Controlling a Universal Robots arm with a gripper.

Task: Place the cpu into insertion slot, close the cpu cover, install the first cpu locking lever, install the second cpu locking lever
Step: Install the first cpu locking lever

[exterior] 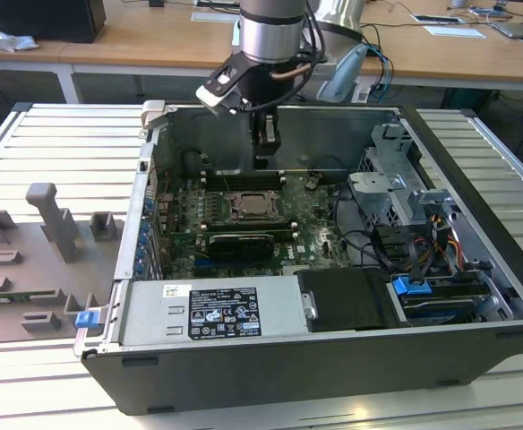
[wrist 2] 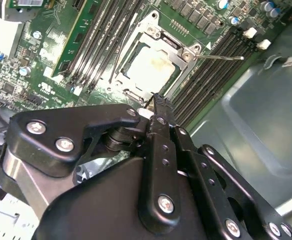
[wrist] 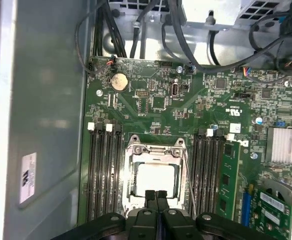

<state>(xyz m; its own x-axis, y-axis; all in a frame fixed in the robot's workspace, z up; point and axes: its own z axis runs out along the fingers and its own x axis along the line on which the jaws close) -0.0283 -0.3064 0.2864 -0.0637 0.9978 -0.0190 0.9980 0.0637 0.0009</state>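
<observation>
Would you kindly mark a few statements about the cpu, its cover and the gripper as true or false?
1. The cpu sits in the insertion slot. True.
2. The gripper holds the cpu. False: it is shut with nothing in it, and the cpu lies in the slot.
3. The cpu cover stands upright. False: it lies flat over the cpu.
4. The computer case is open, with the motherboard exposed. True.
</observation>
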